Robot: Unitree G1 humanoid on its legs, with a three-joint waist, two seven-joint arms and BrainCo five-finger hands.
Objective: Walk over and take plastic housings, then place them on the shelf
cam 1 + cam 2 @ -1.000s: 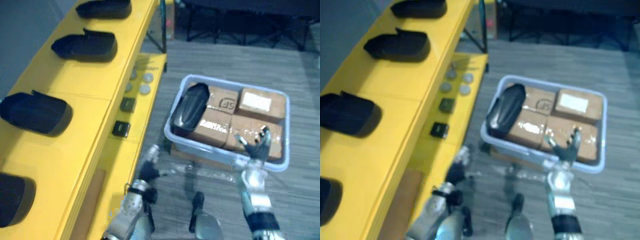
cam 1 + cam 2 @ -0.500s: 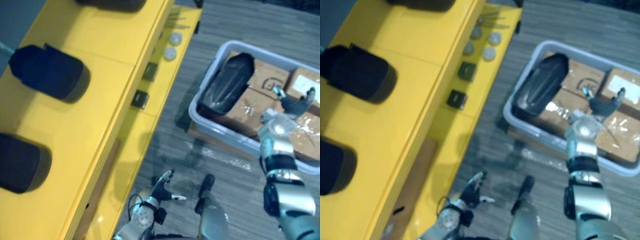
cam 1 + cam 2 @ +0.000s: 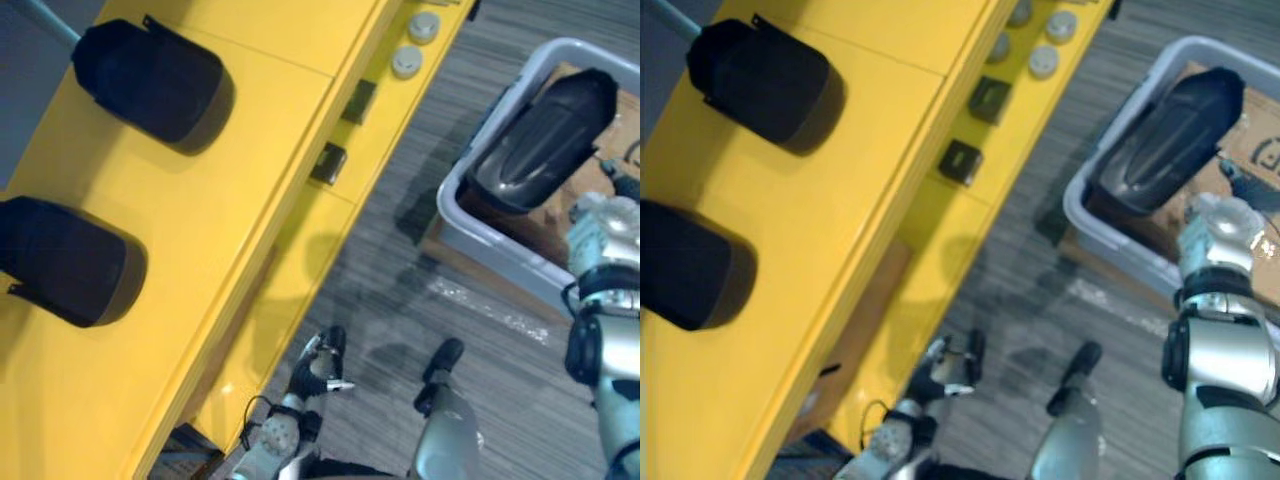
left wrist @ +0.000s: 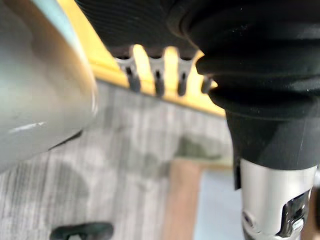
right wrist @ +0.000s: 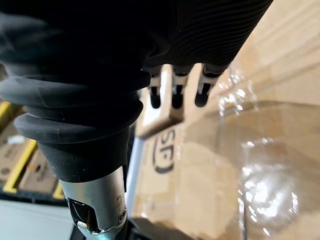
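Two black plastic housings (image 3: 150,80) (image 3: 65,262) lie on the yellow shelf (image 3: 250,170) at the left. Another black housing (image 3: 545,140) lies in the pale grey bin (image 3: 478,248) on the floor at the right, propped on cardboard boxes (image 5: 200,175). My right hand (image 3: 603,218) hangs over the bin's boxes just right of that housing, fingers (image 5: 175,90) straight and holding nothing. My left hand (image 3: 315,365) hangs low beside the shelf's front, with relaxed, empty fingers (image 4: 156,76).
A lower yellow ledge carries two small black blocks (image 3: 328,162) (image 3: 360,100) and grey discs (image 3: 407,62). Grey plank floor (image 3: 400,290) lies between the shelf and the bin.
The camera has swung, so the shelf and bin sit elsewhere in the picture. My right hand has reached in over the bin beside the housing. My left hand has dropped low by the shelf.
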